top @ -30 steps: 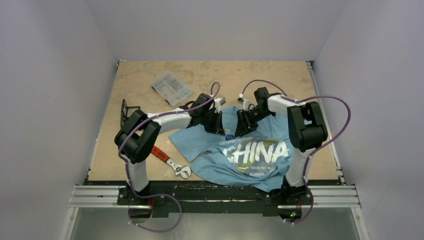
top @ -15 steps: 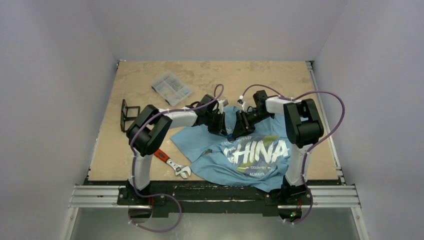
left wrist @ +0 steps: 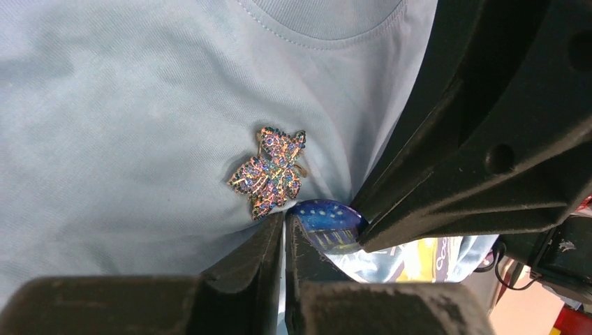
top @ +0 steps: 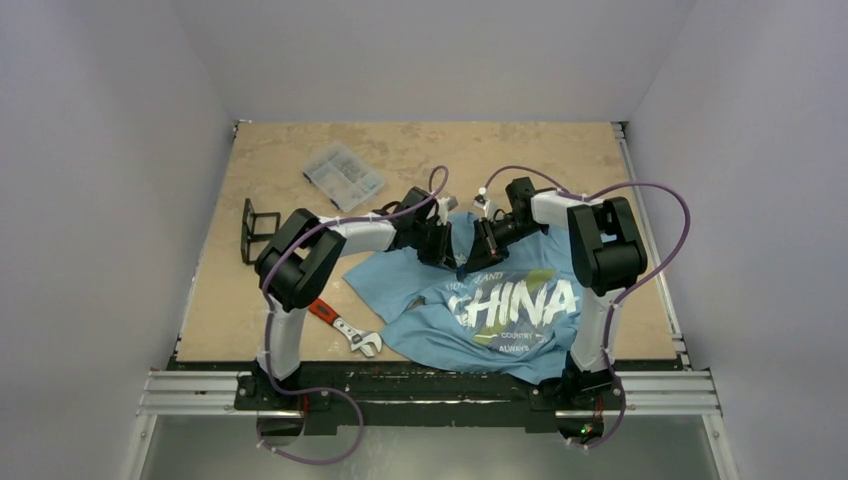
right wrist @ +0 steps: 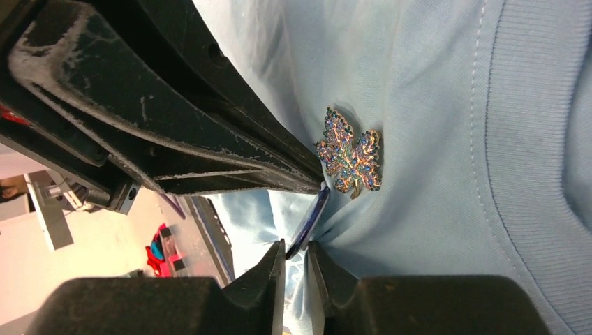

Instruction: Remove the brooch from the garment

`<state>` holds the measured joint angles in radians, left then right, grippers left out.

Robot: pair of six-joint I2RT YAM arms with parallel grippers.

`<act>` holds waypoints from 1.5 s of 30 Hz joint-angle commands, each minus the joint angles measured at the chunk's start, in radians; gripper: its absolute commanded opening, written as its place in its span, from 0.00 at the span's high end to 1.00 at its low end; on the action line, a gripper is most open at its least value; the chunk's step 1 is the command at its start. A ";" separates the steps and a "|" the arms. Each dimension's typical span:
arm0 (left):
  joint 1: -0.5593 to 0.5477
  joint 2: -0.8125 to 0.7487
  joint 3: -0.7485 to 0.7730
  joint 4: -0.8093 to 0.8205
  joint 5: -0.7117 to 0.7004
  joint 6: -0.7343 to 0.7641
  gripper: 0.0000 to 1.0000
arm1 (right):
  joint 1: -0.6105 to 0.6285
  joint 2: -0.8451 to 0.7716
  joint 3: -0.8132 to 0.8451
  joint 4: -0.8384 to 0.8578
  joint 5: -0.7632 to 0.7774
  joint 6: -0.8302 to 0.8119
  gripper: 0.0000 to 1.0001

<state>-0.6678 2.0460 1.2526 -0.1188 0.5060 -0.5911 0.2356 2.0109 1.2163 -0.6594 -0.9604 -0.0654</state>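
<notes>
The light blue T-shirt (top: 525,330) lies crumpled at the near right of the table. A glittering leaf-shaped brooch (left wrist: 270,172) is pinned below its collar and also shows in the right wrist view (right wrist: 349,151). A round dark blue badge (left wrist: 324,222) sits just under it, edge-on in the right wrist view (right wrist: 311,218). My left gripper (left wrist: 285,241) is shut on a fold of shirt fabric beside the badge. My right gripper (right wrist: 297,262) is closed narrowly on the badge's lower rim, with fabric against it. In the top view both grippers (top: 447,255) (top: 472,258) meet tip to tip over the shirt's neck.
A red-handled adjustable wrench (top: 340,325) lies left of the shirt. A clear plastic parts box (top: 343,175) sits at the back left. A black bracket (top: 252,228) stands near the table's left edge. Purple cables loop over both arms.
Both grippers have drawn closer together over the shirt's neck. The left arm's elbow has shifted right. The blue badge, visible from above earlier, now shows nearly edge-on between the gripper tips.
</notes>
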 commanded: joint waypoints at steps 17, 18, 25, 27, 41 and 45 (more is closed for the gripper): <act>0.051 -0.189 -0.101 0.059 0.053 -0.048 0.65 | 0.008 -0.039 0.054 0.000 -0.080 0.039 0.74; 0.051 -0.182 -0.098 0.060 0.067 -0.067 0.63 | 0.008 -0.038 0.052 0.002 -0.083 0.041 0.73; 0.083 -0.168 -0.112 0.050 0.114 -0.118 0.52 | 0.012 -0.003 0.061 0.009 -0.117 0.055 0.69; 0.094 -0.164 -0.114 0.056 0.125 -0.125 0.52 | 0.014 0.003 0.068 0.005 -0.136 0.054 0.68; 0.199 -0.213 -0.171 0.002 0.150 -0.110 0.45 | 0.099 0.084 0.115 0.003 -0.151 0.053 0.63; 0.201 -0.245 -0.222 0.043 0.157 -0.123 0.45 | 0.114 0.105 0.116 0.026 -0.125 0.057 0.63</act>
<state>-0.4664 1.8744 1.0729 -0.1047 0.6254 -0.7139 0.3382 2.1113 1.2976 -0.6559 -1.0908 -0.0151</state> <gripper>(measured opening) 0.554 0.369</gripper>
